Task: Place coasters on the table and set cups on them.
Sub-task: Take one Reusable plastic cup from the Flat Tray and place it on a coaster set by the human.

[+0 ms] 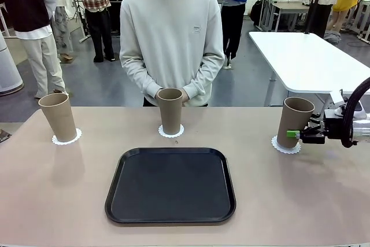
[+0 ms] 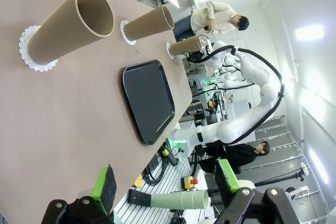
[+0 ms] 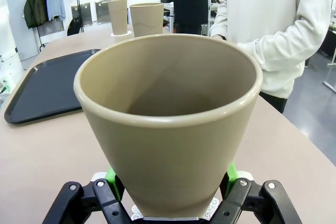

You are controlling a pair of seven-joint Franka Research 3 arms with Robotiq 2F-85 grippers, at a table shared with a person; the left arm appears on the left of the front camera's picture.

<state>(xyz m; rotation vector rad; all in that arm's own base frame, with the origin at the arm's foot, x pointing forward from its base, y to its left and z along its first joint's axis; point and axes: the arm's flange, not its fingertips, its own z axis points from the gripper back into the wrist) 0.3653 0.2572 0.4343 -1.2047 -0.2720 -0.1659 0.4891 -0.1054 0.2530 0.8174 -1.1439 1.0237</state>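
While the right gripper has its fingers clamped on the right cup, all 3 cups stand on coasters along the worktop behind a black tray; left gripper fingers apart.

The front view looks across the table from its near edge toward the person's far edge. The left wrist view, rolled sideways, looks over it from farther off. The right wrist view sits close against one cup. All share the tray.
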